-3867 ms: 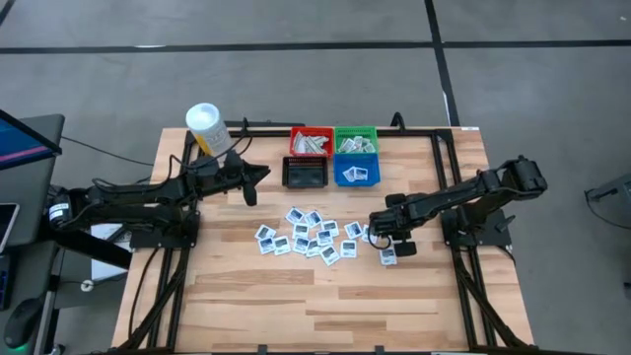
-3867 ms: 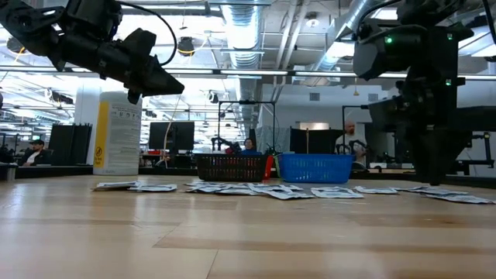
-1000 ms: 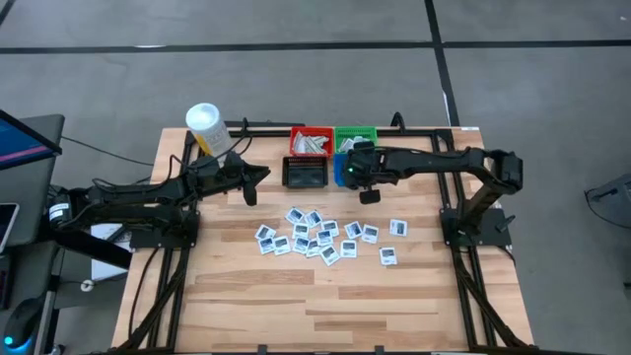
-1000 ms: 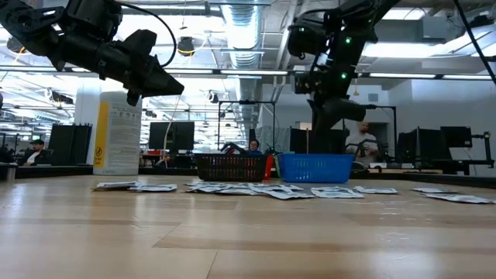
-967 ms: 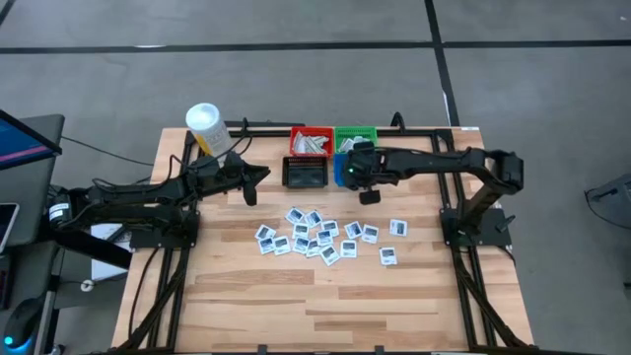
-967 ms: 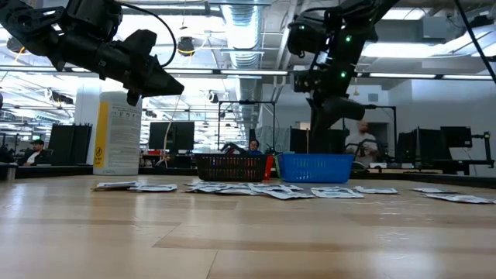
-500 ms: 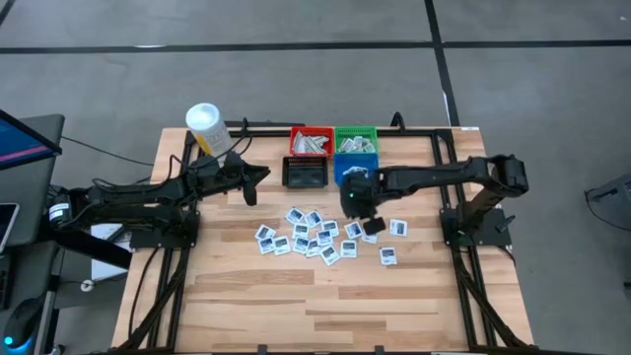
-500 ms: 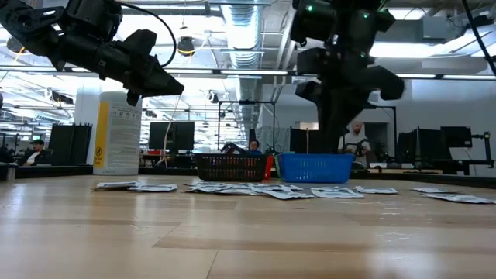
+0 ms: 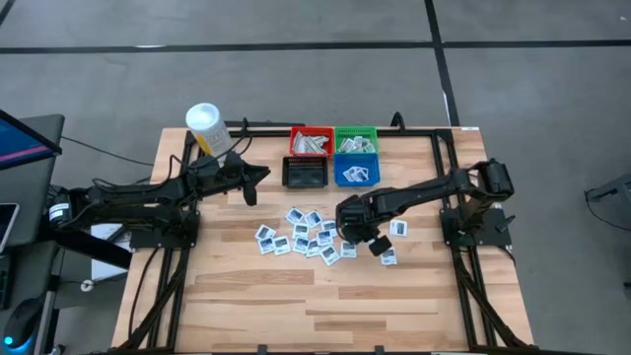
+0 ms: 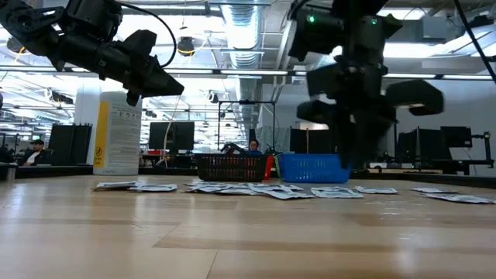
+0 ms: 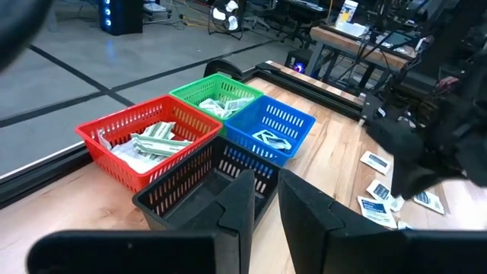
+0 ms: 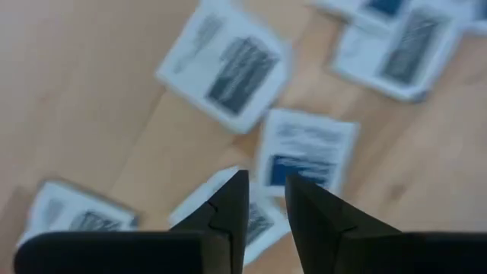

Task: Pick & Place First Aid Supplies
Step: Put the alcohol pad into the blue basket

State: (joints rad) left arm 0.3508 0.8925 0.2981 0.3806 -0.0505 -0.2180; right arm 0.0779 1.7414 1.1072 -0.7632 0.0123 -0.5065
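Since a second ago, the right end effector [image 9: 370, 240] has swung away from the blue bin [image 9: 357, 172] down to the right edge of the scattered packets [image 9: 308, 233] at the middle of the counter [image 9: 325, 296]. Its two fingers [image 12: 228, 205] stand slightly parted with nothing between them, hovering over a white square packet [image 12: 307, 151] with blue print. More packets lie in the red bin [image 9: 310, 142], green bin [image 9: 356, 140] and blue bin. At left, the left end effector [image 9: 251, 182] hangs beside the black bin [image 9: 305, 174], fingers nearly closed and empty.
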